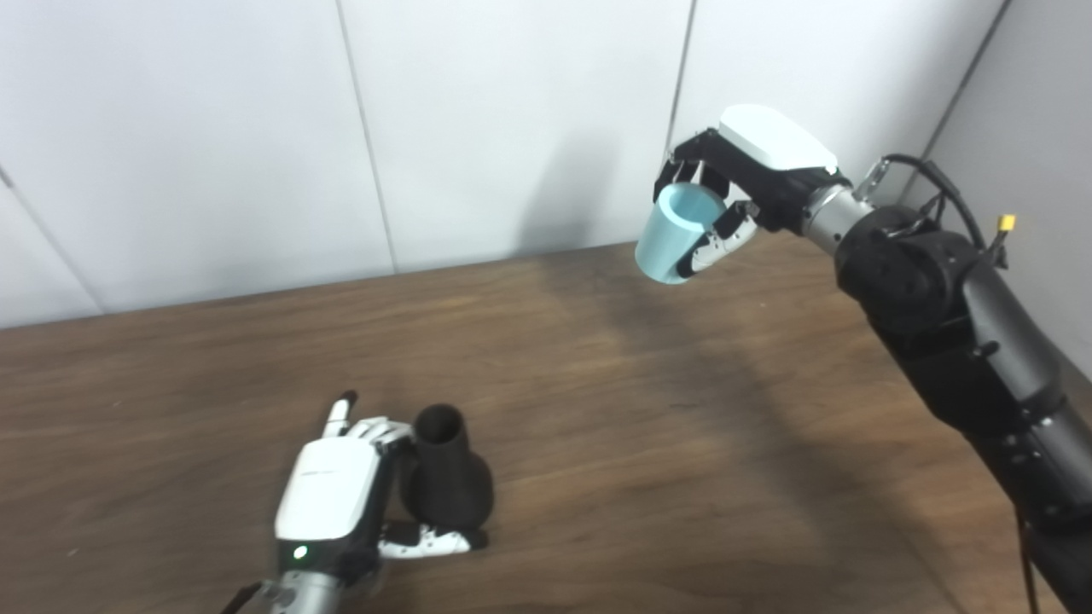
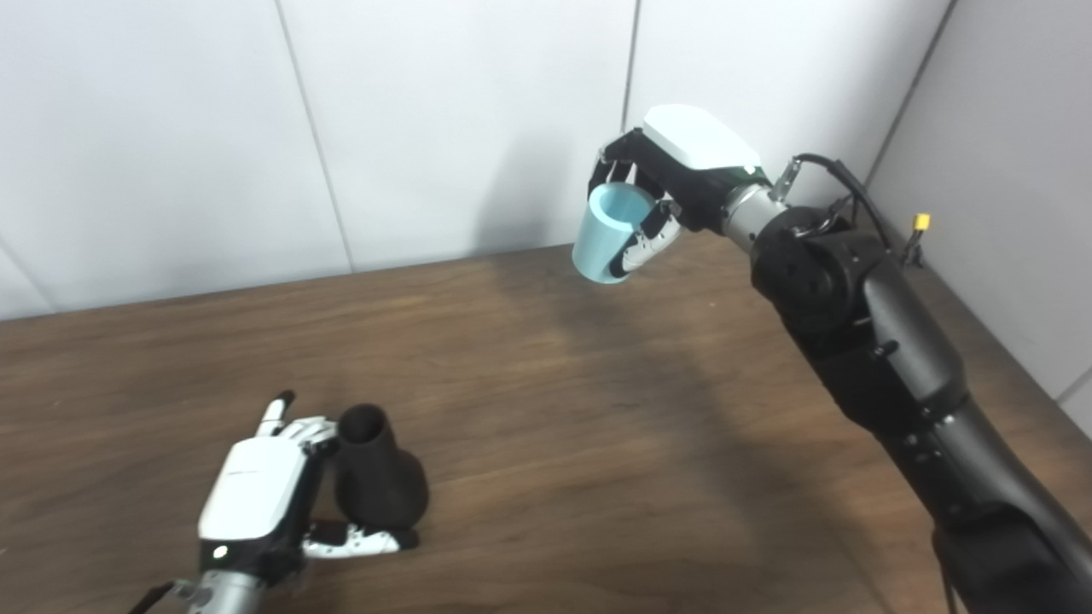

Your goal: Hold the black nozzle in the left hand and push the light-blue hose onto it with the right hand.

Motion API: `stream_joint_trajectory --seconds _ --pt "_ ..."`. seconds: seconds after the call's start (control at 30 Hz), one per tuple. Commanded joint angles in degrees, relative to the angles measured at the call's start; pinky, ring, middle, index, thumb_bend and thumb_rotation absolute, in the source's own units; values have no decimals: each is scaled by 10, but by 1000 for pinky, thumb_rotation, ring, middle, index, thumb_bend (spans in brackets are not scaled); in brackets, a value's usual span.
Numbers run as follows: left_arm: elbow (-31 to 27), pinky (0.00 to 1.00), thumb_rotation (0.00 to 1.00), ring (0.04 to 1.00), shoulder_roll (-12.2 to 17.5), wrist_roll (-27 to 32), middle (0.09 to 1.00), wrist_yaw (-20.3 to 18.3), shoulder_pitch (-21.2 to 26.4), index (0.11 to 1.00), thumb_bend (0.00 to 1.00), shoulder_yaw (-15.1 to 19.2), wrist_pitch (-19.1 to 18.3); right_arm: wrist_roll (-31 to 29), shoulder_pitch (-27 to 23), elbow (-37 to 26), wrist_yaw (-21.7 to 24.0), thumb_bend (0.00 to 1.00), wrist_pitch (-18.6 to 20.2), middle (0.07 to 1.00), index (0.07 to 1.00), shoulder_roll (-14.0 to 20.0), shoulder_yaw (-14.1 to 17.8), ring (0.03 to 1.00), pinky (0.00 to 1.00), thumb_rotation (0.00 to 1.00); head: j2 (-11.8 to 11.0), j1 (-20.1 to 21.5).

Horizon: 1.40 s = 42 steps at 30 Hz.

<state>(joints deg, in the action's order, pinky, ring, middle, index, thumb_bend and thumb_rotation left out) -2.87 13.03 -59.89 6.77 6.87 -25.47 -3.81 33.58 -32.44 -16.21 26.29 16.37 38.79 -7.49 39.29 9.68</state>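
While your left hand [image 1: 333,495] grasps the matte black nozzle [image 1: 445,477], mouth up, your right hand [image 1: 742,183] clasps the light-blue hose [image 1: 678,232], tilted, well apart.

Two head cameras side by side look steeply down and forward over the wooden bench [image 1: 597,409] toward the far white wall [image 2: 426,128], moderately near, sharing almost the whole scene, the right eye's framing offset slightly rightward.

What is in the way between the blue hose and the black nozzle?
Nothing visible. The right hand holds the blue hose up in the air, and the left hand holds the black nozzle down on the table. Only bare table lies between them.
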Motion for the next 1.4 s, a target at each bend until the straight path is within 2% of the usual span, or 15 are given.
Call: stream_joint_trajectory --seconds 0.0,0.23,0.37,0.43,0.53,0.6,0.67,0.7,0.77,0.8,0.87,0.93,1.07,1.23,1.37 --pt "14 1000 51 782 -8 -17 689 -10 -4 483 524 -14 -4 -24 -32 -27 7 503 -14 509 497 11 14 418 410 0 1 -8" --pt "26 1000 50 782 -27 -30 686 -1 0 483 524 -24 -12 -85 -64 -70 62 500 -9 511 517 2 7 406 400 0 7 -59" --pt "31 1000 51 789 -34 -37 690 -5 4 483 523 -34 -23 -51 -92 -104 87 500 10 511 513 -11 -23 393 375 0 7 -75" --pt "33 1000 51 795 -36 -41 693 -7 7 483 523 -39 -29 -56 -100 -109 92 517 -4 474 501 -19 -31 433 261 0 5 -80" --pt "37 1000 51 803 -38 -42 692 -7 10 484 523 -43 -31 -77 -104 -110 99 515 -16 490 518 -29 -33 374 287 0 3 -86" --pt "41 1000 51 803 -41 -42 693 -3 12 484 523 -45 -32 -88 -114 -119 116 514 -5 494 522 -42 -41 368 292 0 2 -92" --pt "43 1000 51 800 -43 -42 693 -1 13 483 523 -47 -33 -86 -121 -128 127 515 4 496 514 -52 -49 375 373 0 1 -96" --pt "44 1000 51 800 -44 -42 693 -1 13 483 523 -47 -34 -82 -124 -133 130 518 5 494 504 -56 -53 384 485 0 1 -97" --pt "46 1000 51 800 -47 -41 694 -1 14 483 523 -48 -36 -76 -128 -141 139 519 8 490 497 -60 -59 392 540 0 1 -99" --pt "46 1000 51 801 -47 -41 694 -1 14 483 523 -48 -36 -71 -130 -145 144 520 11 483 499 -63 -63 401 652 0 1 -100" --pt "47 1000 51 803 -48 -42 694 -1 15 483 523 -50 -37 -63 -133 -150 152 521 20 468 504 -67 -71 422 787 0 1 -101" --pt "48 1000 51 805 -48 -43 695 -2 17 483 523 -52 -40 -58 -132 -153 159 521 26 461 507 -71 -76 441 872 0 2 -101" --pt "47 1000 51 806 -48 -43 696 -5 18 483 523 -55 -44 -55 -124 -153 172 521 23 465 503 -73 -87 444 891 0 3 -102" --pt "44 1000 51 808 -49 -43 697 -7 18 483 523 -57 -48 -48 -114 -153 176 522 23 464 492 -77 -94 461 800 0 6 -102" --pt "41 1000 51 807 -49 -43 696 -8 18 483 523 -58 -49 -43 -111 -155 187 521 35 461 490 -79 -101 469 849 0 8 -101"
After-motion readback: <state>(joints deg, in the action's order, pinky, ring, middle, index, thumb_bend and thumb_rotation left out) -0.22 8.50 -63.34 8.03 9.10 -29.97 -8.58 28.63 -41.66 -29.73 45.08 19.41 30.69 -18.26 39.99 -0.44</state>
